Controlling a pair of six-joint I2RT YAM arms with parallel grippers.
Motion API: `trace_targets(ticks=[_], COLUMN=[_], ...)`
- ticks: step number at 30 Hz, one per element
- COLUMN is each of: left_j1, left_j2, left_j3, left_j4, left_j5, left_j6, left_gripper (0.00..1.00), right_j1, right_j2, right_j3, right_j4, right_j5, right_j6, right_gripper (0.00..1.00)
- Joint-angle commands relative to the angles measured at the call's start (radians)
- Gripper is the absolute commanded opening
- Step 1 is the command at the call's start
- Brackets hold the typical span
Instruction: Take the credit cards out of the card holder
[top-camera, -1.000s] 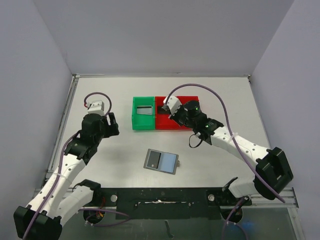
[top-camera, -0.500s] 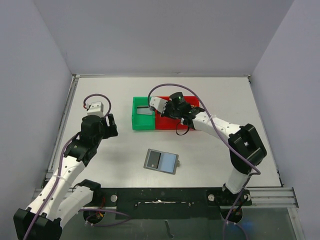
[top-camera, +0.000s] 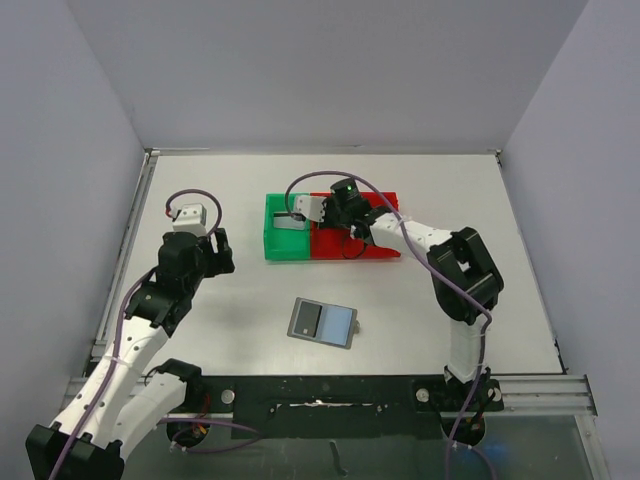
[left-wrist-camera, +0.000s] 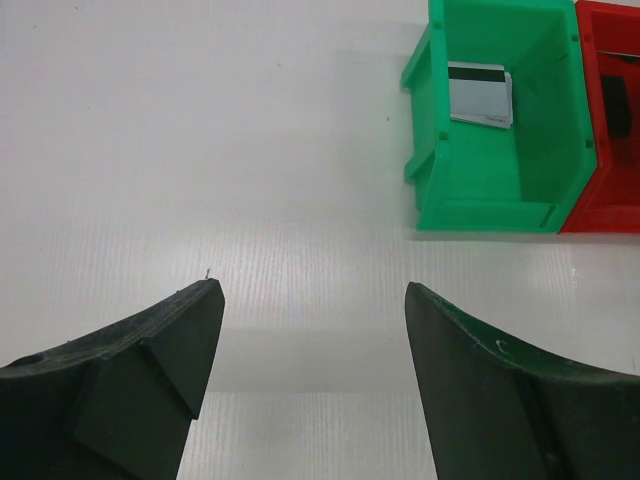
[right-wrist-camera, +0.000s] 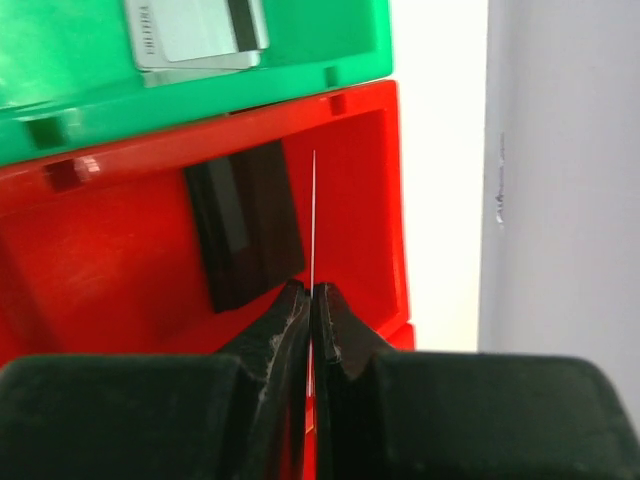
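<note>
The right fingers (right-wrist-camera: 280, 335) pinch a thin card (right-wrist-camera: 313, 200) edge-on above the red bin (right-wrist-camera: 360, 210) — likely to drop it beside the black card (right-wrist-camera: 245, 225) there. The silvery-grey card (left-wrist-camera: 480, 93) lies in the green bin (left-wrist-camera: 490, 215), its print unreadable. The card holder (top-camera: 322, 322) lies open on the counter (left-wrist-camera: 200, 150); the left fingers (left-wrist-camera: 160, 350) hang spread, empty.

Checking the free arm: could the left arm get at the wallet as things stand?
Probably yes: the wallet lies open on the table with nothing around it, and the left pincer is open and empty.
</note>
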Motion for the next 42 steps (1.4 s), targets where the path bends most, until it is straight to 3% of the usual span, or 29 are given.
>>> trace_targets(ticks=[1, 8, 34, 42], left_j1=[0.009, 0.009, 0.010, 0.010], left_j2=[-0.017, -0.026, -0.012, -0.007], left_j3=[0.003, 0.000, 0.001, 0.002], left_j4=[0.069, 0.074, 0.070, 0.069], left_j5=[0.020, 0.029, 0.024, 0.023], left_j6=[0.024, 0.027, 0.033, 0.031], left_gripper=[0.73, 0.73, 0.73, 0.73], right_j1=[-0.008, -0.013, -0.013, -0.013], right_j2=[0.029, 0.089, 0.172, 0.159], right_j3=[0.096, 0.162, 0.146, 0.119], right_j4=[0.064, 0.005, 0.018, 0.012], right_j5=[0.030, 0.026, 0.064, 0.061], right_j6=[-0.099, -0.129, -0.141, -0.121], right_gripper=[0.00, 0.00, 0.04, 0.16])
